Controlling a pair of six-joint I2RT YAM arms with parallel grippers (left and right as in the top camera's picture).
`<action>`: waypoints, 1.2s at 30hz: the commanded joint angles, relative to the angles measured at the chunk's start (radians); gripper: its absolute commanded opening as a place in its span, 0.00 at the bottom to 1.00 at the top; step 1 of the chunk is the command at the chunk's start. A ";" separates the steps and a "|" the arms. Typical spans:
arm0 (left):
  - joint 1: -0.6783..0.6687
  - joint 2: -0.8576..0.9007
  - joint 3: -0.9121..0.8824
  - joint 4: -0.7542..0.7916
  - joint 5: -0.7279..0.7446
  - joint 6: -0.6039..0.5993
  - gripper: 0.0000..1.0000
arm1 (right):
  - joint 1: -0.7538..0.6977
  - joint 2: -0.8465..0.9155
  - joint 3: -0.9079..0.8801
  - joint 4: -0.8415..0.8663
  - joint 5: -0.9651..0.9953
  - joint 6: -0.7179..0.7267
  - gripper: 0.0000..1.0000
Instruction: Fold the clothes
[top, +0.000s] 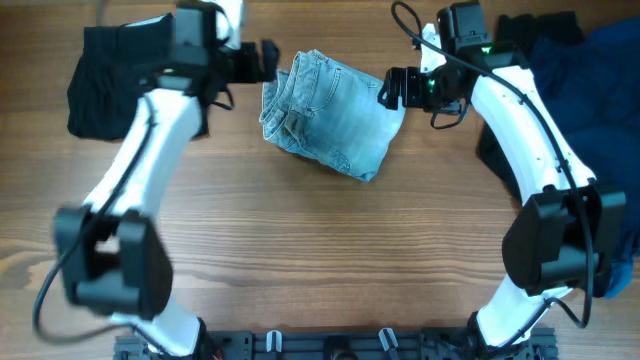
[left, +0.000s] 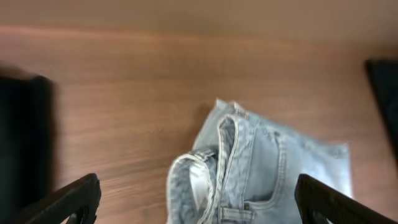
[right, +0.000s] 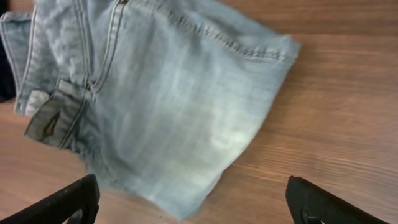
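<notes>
The light-blue denim shorts (top: 330, 115) lie folded on the wooden table at the back centre, waistband to the left. My left gripper (top: 268, 60) is open and empty, just left of the shorts' waistband; the shorts (left: 255, 168) show between its fingers (left: 199, 205). My right gripper (top: 390, 88) is open and empty at the shorts' right edge; the shorts (right: 161, 93) fill the upper left of its view, ahead of its spread fingers (right: 193, 202).
A black garment (top: 115, 75) lies at the back left under the left arm. Dark blue and black clothes (top: 590, 90) are piled at the right edge. Bare wooden table (top: 320, 250) fills the front.
</notes>
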 joint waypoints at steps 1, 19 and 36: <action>0.044 -0.066 0.006 -0.040 0.009 -0.014 1.00 | 0.045 0.041 -0.058 0.012 -0.043 -0.010 0.92; 0.064 -0.031 0.006 -0.213 0.008 -0.017 1.00 | 0.074 0.103 -0.386 0.372 0.048 0.278 0.19; 0.011 0.074 0.004 -0.270 0.101 -0.017 1.00 | -0.024 0.037 -0.288 0.595 0.173 -0.167 1.00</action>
